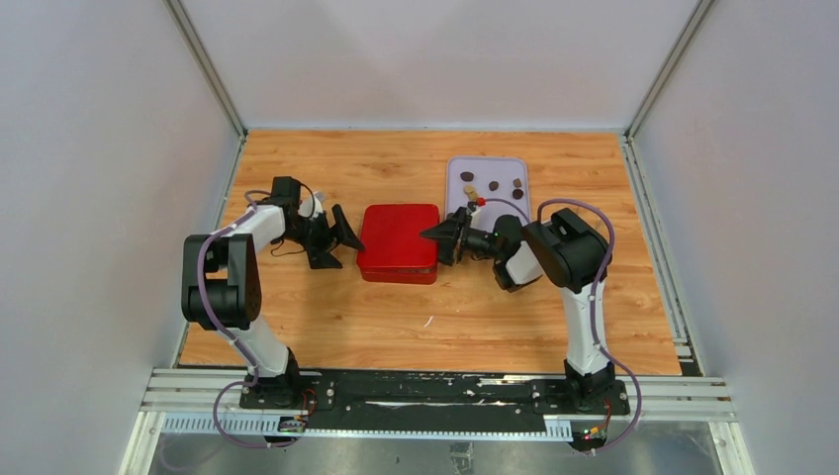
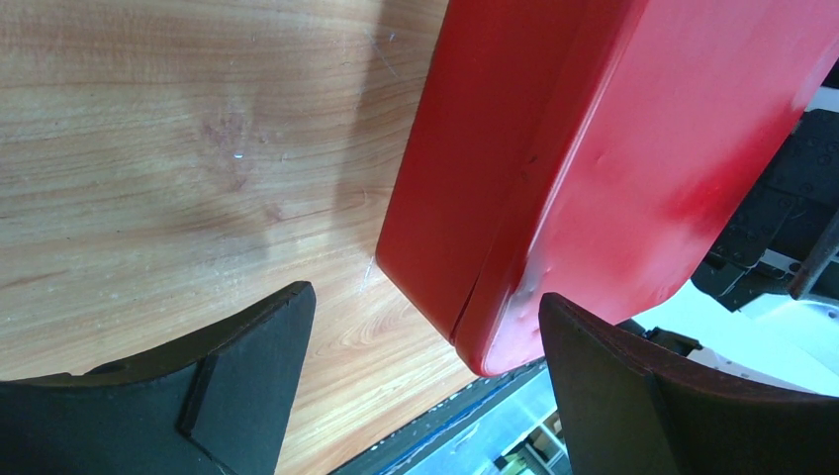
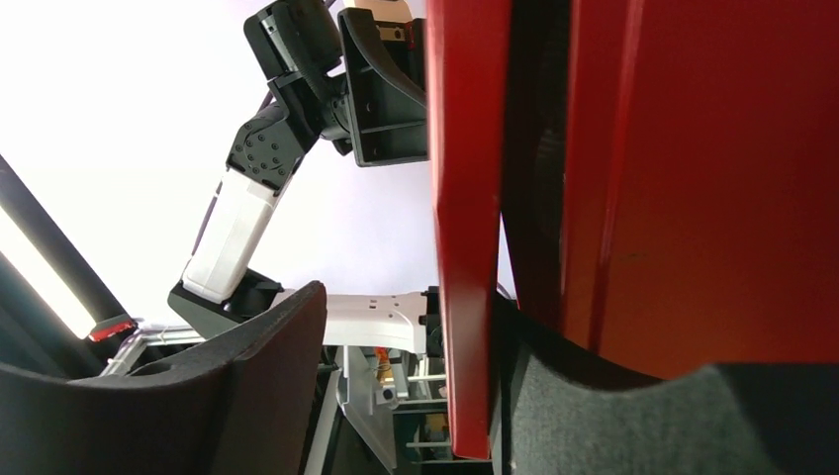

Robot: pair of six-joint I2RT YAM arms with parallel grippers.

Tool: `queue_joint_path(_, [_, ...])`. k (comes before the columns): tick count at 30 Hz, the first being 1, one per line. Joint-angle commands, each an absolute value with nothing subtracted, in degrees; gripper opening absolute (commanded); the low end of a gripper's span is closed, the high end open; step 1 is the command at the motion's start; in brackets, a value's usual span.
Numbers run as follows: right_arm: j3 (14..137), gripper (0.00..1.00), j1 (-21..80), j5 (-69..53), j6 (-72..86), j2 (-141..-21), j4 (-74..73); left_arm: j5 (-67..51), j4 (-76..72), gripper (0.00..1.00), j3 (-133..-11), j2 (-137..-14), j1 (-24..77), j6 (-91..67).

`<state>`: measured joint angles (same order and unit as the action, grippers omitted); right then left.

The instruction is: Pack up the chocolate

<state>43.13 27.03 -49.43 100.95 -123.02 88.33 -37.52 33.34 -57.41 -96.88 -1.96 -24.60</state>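
The red box (image 1: 398,241) lies in the middle of the table. In the right wrist view a dark gap shows between its two red parts (image 3: 465,198). Several small dark brown and tan chocolate pieces (image 1: 493,185) lie on a lilac tray (image 1: 455,168) behind the box at the right. My left gripper (image 1: 346,233) is open at the box's left side, with a box corner (image 2: 495,327) between its fingers (image 2: 425,297). My right gripper (image 1: 445,237) is open at the box's right side. One red edge stands between its fingers (image 3: 420,307), and the right finger (image 3: 633,416) sits at the gap.
The wooden table (image 1: 326,317) ends at grey walls on the left, back and right. The black base rail (image 1: 435,391) runs along the near edge. A purple cable loops over the right arm (image 1: 564,247).
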Motion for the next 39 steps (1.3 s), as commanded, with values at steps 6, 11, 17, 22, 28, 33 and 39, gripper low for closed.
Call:
queue_joint_path(6, [41.04,0.64,27.77,-49.28,100.04,-119.72,88.19,-38.28,33.45,0.88,-56.26,-97.86,-1.93,-23.47])
queue_joint_path(11, [39.98,0.74,27.44,-49.93,99.53,-118.23,86.5,-38.21,33.4,0.88,-56.25,-98.05,-1.98,-23.54])
queue_joint_path(17, [38.73,0.79,26.64,-51.34,97.4,-115.85,82.69,-38.4,33.4,0.88,-56.25,-98.71,-1.87,-23.55])
queue_joint_path(22, [38.36,0.8,25.99,-52.56,93.07,-112.1,75.2,-38.49,33.4,0.88,-56.25,-99.22,-1.76,-23.47])
queue_joint_path(28, [38.33,0.8,24.43,-54.06,84.95,-106.56,61.63,-38.56,33.4,0.88,-56.16,-99.74,-1.42,-23.29])
queue_joint_path(33, [40.21,0.81,23.49,-54.61,71.64,-101.1,41.98,-38.67,33.43,0.88,-56.24,-100.04,-1.37,-23.12])
queue_joint_path(39, [50.21,0.83,23.47,-48.19,47.27,-94.36,5.68,-38.84,33.41,0.88,-56.42,-100.37,-1.1,-23.03])
